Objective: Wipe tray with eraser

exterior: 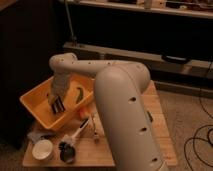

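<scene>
Wooden surface (95,152) before dark shelving, dim lighting. Item 1: tray (37,112), yellow-orange, at the left edge of the surface, tipped at an angle. Item 2: end effector (56,104), reaching down inside the tray, fingers clamped on the eraser (57,106). Item 3: eraser, dark with pale stripes, on the tray floor towards its near wall. Item 4: dark curved object (80,95), lying in the tray just beside the end effector. Item 5: white cup (42,149), near-left corner. Item 6: black-headed brush (67,149) with a white handle, just beside the cup along the near edge.
</scene>
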Robot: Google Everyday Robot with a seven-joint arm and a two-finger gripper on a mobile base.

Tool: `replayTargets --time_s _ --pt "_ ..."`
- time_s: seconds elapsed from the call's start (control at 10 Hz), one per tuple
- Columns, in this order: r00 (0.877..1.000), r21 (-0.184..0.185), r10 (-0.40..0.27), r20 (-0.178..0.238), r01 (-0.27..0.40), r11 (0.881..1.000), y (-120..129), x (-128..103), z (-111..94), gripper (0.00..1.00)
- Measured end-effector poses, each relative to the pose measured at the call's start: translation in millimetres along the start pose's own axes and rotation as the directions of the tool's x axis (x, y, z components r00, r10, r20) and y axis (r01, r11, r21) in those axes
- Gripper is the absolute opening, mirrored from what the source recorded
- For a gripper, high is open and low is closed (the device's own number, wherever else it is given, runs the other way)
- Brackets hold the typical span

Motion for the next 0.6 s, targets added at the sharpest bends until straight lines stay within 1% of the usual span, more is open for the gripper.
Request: replayTargets --time_s 0.1,0.2,0.4,0.5,0.6 --pt "1.000 -0.013 0.000 -0.003 0.000 1.000 2.3 -9.9 5.8 0.00" --pt "1.000 -0.018 0.009 -0.012 -0.009 1.000 -3.4 -19.6 9.6 0.00" --pt "1.000 -0.022 0.024 -0.005 -0.024 0.999 -9.0 -41.4 13.3 0.00" --pt "0.999 -0.019 0.039 0.003 -0.039 0.999 -19.6 -50.0 11.7 0.00" --pt "0.998 -0.010 0.062 0.007 -0.062 0.998 -36.8 -55.3 6.6 0.00"
